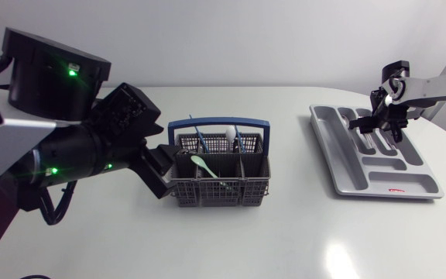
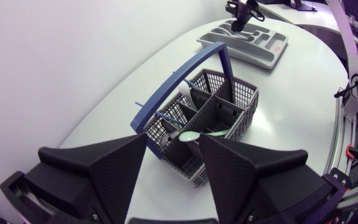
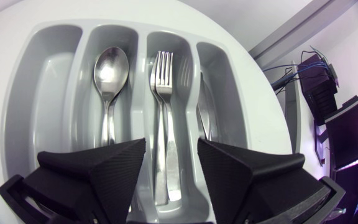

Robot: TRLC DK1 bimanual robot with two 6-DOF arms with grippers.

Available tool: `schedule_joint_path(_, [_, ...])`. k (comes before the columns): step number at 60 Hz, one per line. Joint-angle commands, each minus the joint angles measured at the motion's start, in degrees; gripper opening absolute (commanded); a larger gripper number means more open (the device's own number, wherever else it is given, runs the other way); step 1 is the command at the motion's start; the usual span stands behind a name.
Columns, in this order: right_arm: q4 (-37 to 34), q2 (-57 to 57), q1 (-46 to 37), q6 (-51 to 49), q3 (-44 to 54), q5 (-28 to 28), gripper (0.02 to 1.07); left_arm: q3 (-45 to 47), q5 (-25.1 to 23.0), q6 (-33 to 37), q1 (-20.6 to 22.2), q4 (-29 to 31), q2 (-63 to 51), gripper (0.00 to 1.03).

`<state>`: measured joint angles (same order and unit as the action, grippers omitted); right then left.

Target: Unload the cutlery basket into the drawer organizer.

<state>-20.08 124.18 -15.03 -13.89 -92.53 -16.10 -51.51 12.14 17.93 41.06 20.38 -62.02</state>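
Note:
The dark grey cutlery basket (image 1: 223, 182) with a blue handle stands mid-table. It holds a light green spoon (image 1: 201, 164), a white utensil (image 1: 229, 136) and thin blue-handled pieces (image 1: 199, 140). My left gripper (image 1: 163, 167) is open at the basket's left side; in the left wrist view the basket (image 2: 229, 106) lies just ahead of the empty left gripper (image 2: 173, 149). My right gripper (image 1: 383, 133) hangs open over the grey organizer (image 1: 339, 167). Under the right gripper (image 3: 171, 149) lie two forks (image 3: 162, 74), with a spoon (image 3: 110, 68) and a knife (image 3: 204, 115) in the compartments on either side.
The organizer (image 2: 272, 53) sits near the table's right edge. White tabletop lies between the basket and the organizer, and in front of both.

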Motion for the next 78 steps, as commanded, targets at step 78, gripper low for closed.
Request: schedule_joint_path(78, [0.7,-56.5,52.0,2.3,45.4,1.0,0.85,1.9,-21.5,-12.9,-10.5,-7.8,-13.0,0.48])
